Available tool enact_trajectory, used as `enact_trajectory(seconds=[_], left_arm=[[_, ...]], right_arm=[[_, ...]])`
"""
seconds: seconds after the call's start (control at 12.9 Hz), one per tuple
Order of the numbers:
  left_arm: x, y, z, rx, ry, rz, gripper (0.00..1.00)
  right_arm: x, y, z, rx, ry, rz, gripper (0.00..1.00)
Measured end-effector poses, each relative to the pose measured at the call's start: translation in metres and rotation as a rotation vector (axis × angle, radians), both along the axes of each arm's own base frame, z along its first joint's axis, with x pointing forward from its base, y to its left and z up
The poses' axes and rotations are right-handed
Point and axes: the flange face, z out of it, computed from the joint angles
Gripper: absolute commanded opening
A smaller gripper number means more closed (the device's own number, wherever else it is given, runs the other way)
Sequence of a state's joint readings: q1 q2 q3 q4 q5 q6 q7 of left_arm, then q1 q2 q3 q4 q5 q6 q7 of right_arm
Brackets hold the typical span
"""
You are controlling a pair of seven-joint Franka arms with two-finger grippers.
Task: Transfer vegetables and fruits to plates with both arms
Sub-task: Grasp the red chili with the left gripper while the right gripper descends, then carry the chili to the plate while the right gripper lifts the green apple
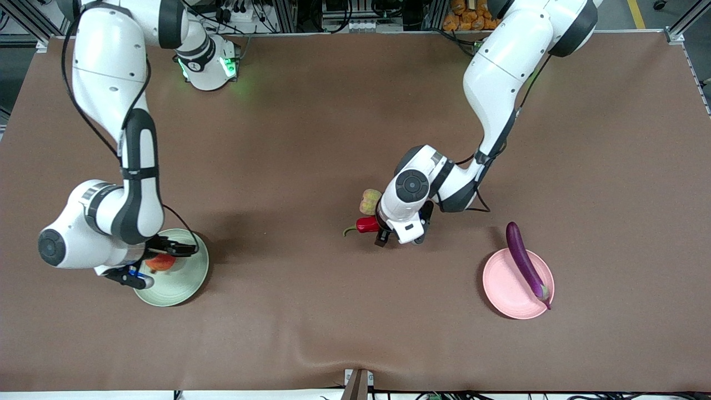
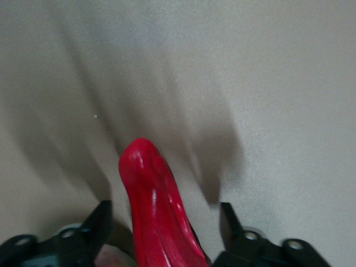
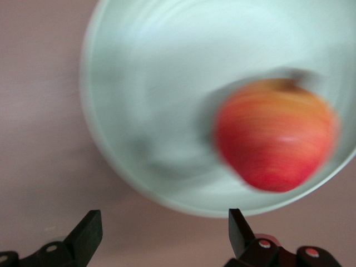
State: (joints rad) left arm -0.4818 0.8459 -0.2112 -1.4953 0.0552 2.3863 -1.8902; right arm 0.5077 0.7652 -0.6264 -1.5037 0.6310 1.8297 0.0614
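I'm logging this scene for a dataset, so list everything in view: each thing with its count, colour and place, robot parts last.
eggplant: one, glossy purple, lying across the pink plate, stem end over its rim.
pink plate: one, pale pink, toward the left arm's end of the table.
apple: one, red with yellow patches, on the green plate.
green plate: one, pale green, toward the right arm's end.
chili pepper: one, shiny red, mid-table, between the left gripper's fingers.
round fruit: one, pale yellow-pink, beside the chili, farther from the front camera.
table: one, brown.
left gripper: down around the chili, fingers not touching it.
right gripper: open, over the green plate.
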Motion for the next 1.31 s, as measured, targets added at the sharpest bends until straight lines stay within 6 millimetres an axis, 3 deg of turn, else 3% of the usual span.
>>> enact_trajectory(seconds=[0.31,0.46,0.62,0.77,1.0,1.16,1.31], left_arm=[[0.010,0.008,0.004,-0.006,-0.025,-0.012,0.00],[0.018,0.012,0.009,-0.013,-0.055,-0.063,0.00],[0.045,0.034,0.030,-0.017,-0.111,-0.112,0.00],[0.079,0.079,0.061,-0.010,-0.155,-0.159,0.00],[0.119,0.164,0.106,0.029,-0.171,-0.287,0.00],[0.140,0.236,0.127,0.056,-0.172,-0.408,0.00],[0.153,0.302,0.131,0.072,-0.173,-0.509,0.00]], right_arm=[[-0.015,0.133,0.042,-0.037,0.020,-0.158,1.00],[-0.035,0.198,0.049,-0.049,0.029,-0.154,1.00],[-0.057,0.259,0.051,-0.055,0.025,-0.133,1.00],[-0.078,0.317,0.058,-0.051,-0.037,-0.104,1.00],[-0.100,0.382,0.062,-0.020,-0.175,-0.113,1.00],[-0.121,0.424,0.045,-0.006,-0.207,-0.112,1.00],[-0.133,0.459,0.024,-0.020,-0.228,-0.098,1.00]])
